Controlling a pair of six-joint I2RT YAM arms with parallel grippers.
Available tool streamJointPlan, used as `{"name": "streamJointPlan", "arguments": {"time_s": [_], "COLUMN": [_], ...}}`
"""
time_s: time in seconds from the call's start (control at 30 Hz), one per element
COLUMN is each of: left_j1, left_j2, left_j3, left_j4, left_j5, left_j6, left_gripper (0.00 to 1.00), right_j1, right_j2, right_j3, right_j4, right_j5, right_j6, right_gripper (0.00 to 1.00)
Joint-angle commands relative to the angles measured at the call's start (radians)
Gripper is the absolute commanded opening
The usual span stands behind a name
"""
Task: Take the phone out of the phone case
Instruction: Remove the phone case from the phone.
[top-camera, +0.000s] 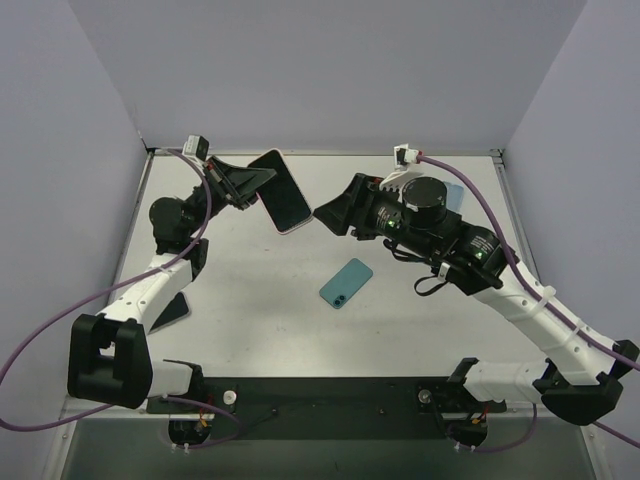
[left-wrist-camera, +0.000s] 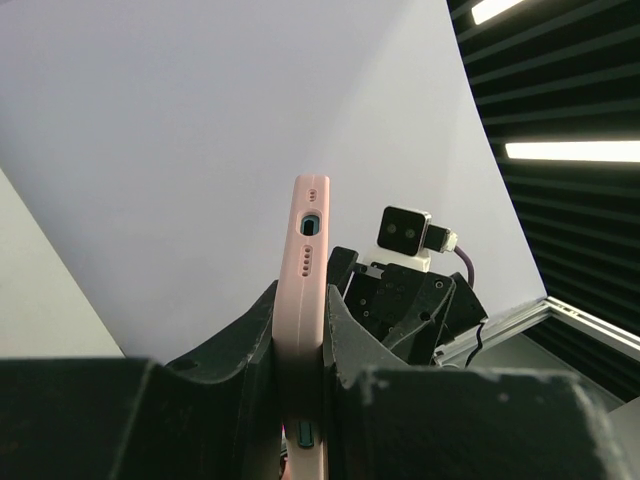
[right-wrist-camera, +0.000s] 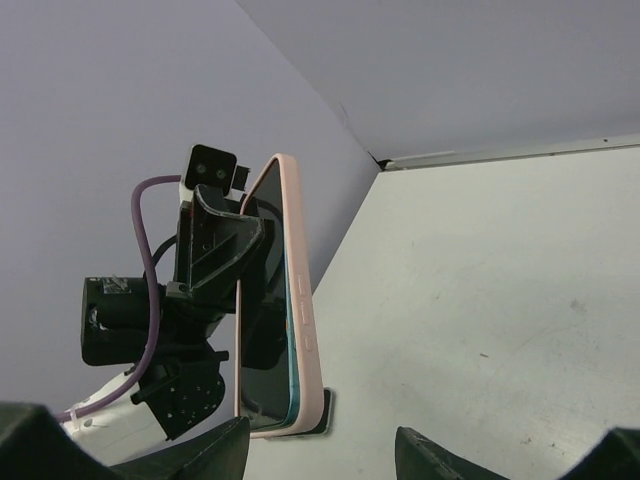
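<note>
A phone with a dark screen (top-camera: 283, 196) sits in a pink phone case (top-camera: 291, 229) and is held up in the air at the back left. My left gripper (top-camera: 252, 181) is shut on it, gripping its flat faces. In the left wrist view the case's pink edge (left-wrist-camera: 305, 270) stands upright between the two black fingers (left-wrist-camera: 236, 345). The right wrist view shows the case (right-wrist-camera: 297, 300) from the side, with a teal phone edge (right-wrist-camera: 291, 385) inside it. My right gripper (top-camera: 332, 214) is open and empty, a short gap to the right of the phone.
A teal phone-shaped item (top-camera: 346, 283) lies flat mid-table. A dark flat item (top-camera: 171, 312) lies under the left arm. Something light blue (top-camera: 456, 195) shows behind the right arm. Grey walls close the left, back and right sides.
</note>
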Motion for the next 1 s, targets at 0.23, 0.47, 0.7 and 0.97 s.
{"name": "streamJointPlan", "arguments": {"time_s": [0.23, 0.47, 0.7, 0.97], "left_j1": [-0.005, -0.005, -0.005, -0.005], "left_j2": [-0.044, -0.05, -0.041, -0.041], "left_j3": [0.054, 0.063, 0.06, 0.06], "left_j4": [0.083, 0.076, 0.079, 0.081], "left_j5": [-0.016, -0.015, -0.015, -0.016], "left_j6": [-0.018, -0.019, -0.018, -0.019], "left_gripper": [0.0, 0.0, 0.0, 0.0], "right_j1": [-0.001, -0.01, -0.008, -0.008], "right_j2": [0.041, 0.043, 0.007, -0.013], "right_j3": [-0.001, -0.016, -0.032, -0.062], "right_j4": [0.015, 0.014, 0.026, 0.049], "right_j5": [0.046, 0.092, 0.111, 0.115], "right_j6": [0.006, 0.022, 0.019, 0.025], "right_gripper": [0.54, 0.54, 0.54, 0.53]}}
